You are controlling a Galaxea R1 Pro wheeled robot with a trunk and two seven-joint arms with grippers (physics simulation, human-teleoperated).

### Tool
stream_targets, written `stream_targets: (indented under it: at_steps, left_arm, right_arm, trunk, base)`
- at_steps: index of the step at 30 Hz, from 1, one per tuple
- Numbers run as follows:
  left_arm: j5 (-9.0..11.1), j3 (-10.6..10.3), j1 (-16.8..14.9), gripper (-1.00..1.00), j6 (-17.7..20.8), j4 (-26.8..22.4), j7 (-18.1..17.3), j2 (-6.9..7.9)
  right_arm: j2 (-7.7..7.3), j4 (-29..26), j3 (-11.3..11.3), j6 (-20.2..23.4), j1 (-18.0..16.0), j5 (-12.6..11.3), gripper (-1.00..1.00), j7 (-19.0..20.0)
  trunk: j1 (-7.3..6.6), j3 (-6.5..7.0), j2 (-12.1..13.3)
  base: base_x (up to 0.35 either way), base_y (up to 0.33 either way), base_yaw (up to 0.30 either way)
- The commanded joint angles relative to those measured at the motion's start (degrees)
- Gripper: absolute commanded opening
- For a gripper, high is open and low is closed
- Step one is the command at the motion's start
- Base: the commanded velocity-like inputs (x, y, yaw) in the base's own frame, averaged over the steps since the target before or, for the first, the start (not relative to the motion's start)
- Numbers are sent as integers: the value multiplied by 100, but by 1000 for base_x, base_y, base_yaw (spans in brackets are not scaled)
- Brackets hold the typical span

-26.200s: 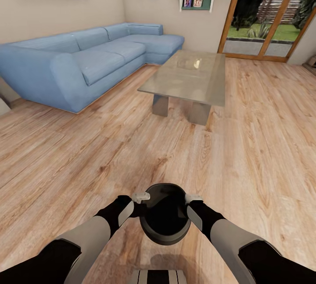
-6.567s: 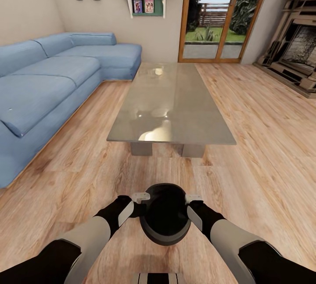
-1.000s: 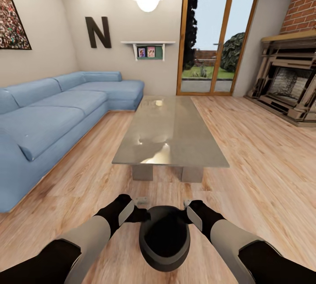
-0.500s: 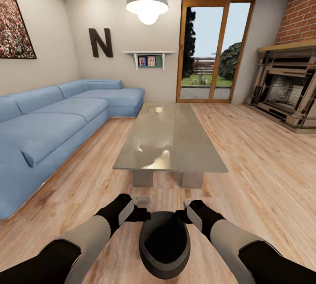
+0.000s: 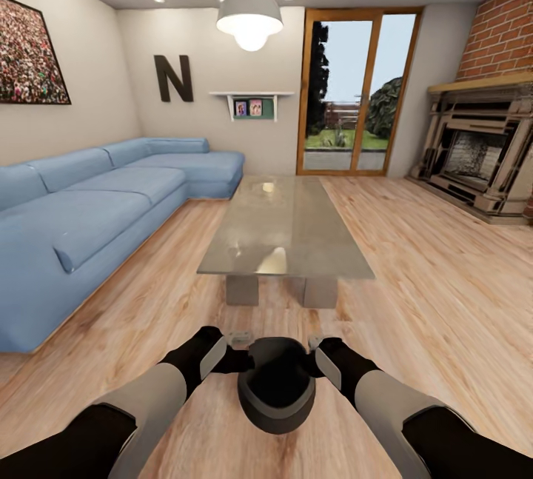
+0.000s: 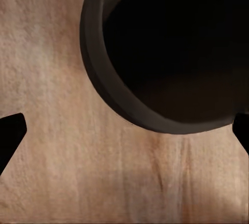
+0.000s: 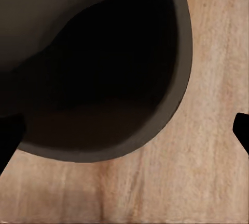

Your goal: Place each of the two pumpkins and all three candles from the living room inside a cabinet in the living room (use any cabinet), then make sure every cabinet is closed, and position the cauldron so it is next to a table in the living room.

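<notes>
Currently: coffee table surface (image 5: pixel 285 231) ahead, near, glass top bare. Cauldron (image 5: pixel 276 392) carried between both arms above floor, short of table; placement judged pending. Left gripper (image 5: pixel 239 336), right gripper (image 5: pixel 314 342) flank rim; clamp state cannot tell. Pumpkins, candles, cabinet: status unknown.

The cauldron (image 5: pixel 277 393) was matte black. The worktop (image 5: pixel 285 231) was reflective grey. The sofa (image 5: pixel 96 205) at left was blue, the floor (image 5: pixel 429 272) light streaked wood, and the far-right wall (image 5: pixel 503 35) red brick.
</notes>
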Motion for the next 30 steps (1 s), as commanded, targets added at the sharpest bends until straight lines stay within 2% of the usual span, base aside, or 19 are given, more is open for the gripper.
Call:
stream_targets:
  at_steps: [1,11,30]
  left_arm:
    - [51,-21,-2,100,21,-6,36,0]
    - [51,-20,-2,100,20,-14,36,0]
    - [35,-21,-2,100,23,-6,44,0]
  right_arm:
    - [-1,-11,43,27,-2,-59,100,-37]
    - [0,-11,43,27,-2,-59,100,-36]
    - [0,-11,57,27,-2,-51,100,-28]
  trunk:
    - [-4,4,-2]
    - [-7,93,-1]
    - [-56,518,24]
  base:
    - [-310,0,0]
    - [-258,0,0]
    - [-12,0,0]
